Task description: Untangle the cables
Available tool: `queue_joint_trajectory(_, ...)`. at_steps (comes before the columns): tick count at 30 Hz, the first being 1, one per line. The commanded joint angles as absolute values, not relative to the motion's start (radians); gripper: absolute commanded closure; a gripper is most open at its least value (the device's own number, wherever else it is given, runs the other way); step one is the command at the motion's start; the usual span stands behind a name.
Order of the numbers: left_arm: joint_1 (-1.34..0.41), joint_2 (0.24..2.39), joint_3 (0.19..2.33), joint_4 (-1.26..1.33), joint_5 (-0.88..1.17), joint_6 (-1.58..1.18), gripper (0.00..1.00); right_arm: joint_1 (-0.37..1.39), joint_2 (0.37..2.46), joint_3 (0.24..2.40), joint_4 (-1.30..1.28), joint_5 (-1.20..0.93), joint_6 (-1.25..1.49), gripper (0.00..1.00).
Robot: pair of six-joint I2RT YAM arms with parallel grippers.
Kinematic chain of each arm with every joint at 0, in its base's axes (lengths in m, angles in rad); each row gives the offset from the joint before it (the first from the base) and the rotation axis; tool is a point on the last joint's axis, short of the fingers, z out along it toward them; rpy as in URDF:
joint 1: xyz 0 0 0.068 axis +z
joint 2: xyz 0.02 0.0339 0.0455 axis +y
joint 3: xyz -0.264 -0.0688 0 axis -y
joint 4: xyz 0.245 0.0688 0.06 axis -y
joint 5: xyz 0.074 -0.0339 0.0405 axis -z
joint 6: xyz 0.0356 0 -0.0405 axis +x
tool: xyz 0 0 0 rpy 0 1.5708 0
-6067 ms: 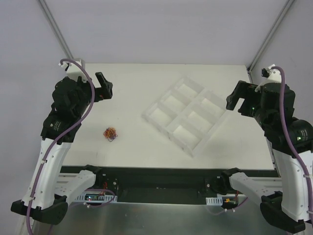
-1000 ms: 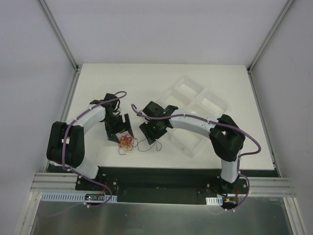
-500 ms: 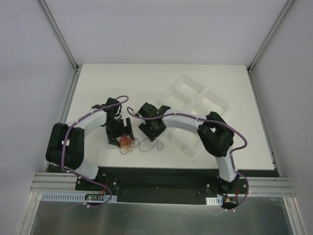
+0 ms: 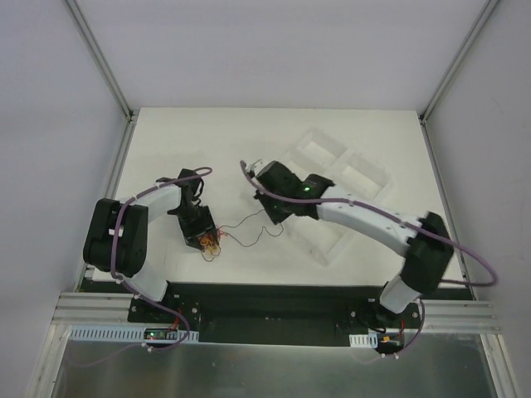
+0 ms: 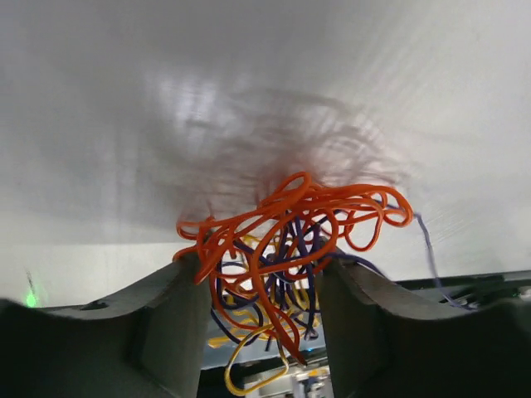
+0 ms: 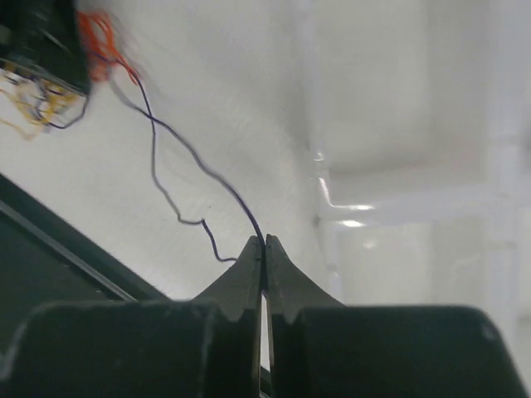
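Right wrist view: the right pincer (image 6: 264,247) is clamped shut on one dark strand (image 6: 154,166), which runs in loose kinks back toward the ball.
Left wrist view: the cables (image 5: 286,249) are an orange, yellow and dark ball sitting between the fingers of the left pincer (image 5: 261,282). The pincer has narrowed around the ball and strands touch both fingers. Whether the hold is firm, I cannot tell.
Place: the ball is at the near left of the tabletop (image 4: 166,141), well apart from the divided tray (image 4: 365,178).
Risk, weak hold: if the left side is not gripping, the whole ball drags after the strand and nothing comes free.
Risk, hidden knot: the strand may loop through the others inside the ball — a hard pull would cinch it tighter.
Risk, slip: so thin a strand could slide out of the closed tips.
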State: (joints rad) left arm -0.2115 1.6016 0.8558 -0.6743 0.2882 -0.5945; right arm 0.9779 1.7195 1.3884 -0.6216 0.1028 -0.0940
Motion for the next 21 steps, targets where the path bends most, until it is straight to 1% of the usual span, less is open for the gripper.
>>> queue_joint_trajectory(1, -0.161, 1.617, 0.884, -0.672, 0.203, -0.604, 0.55, 0.979, 1.39, 1.483, -0.672, 0.241, -0.038, 1.0)
queue_joint_trajectory(4, -0.117, 1.624, 0.902, -0.675, 0.189, -0.594, 0.68, 0.977, 1.274, 1.587, -0.68, 0.287, -0.058, 1.0)
queue_joint_trajectory(7, -0.055, 1.635, 0.914, -0.68, 0.173, -0.58, 0.73, 0.957, 1.229, 1.725, -0.686, 0.331, -0.057, 0.99)
queue_joint_trajectory(11, -0.008, 1.631, 0.925, -0.689, 0.141, -0.549, 0.74, 0.911, 1.236, 1.932, -0.701, 0.313, -0.057, 1.0)
queue_joint_trajectory(14, 0.05, 1.617, 0.92, -0.69, 0.133, -0.535, 0.74, 0.891, 1.279, 2.115, -0.744, 0.301, -0.084, 1.0)
queue_joint_trajectory(17, 0.058, 1.605, 0.925, -0.692, 0.14, -0.525, 0.75, 0.881, 1.336, 2.296, -0.801, 0.296, -0.123, 1.0)
queue_joint_trajectory(21, 0.06, 1.559, 0.923, -0.693, 0.121, -0.523, 0.74, 0.853, 1.35, 2.348, -0.828, 0.331, -0.14, 1.0)
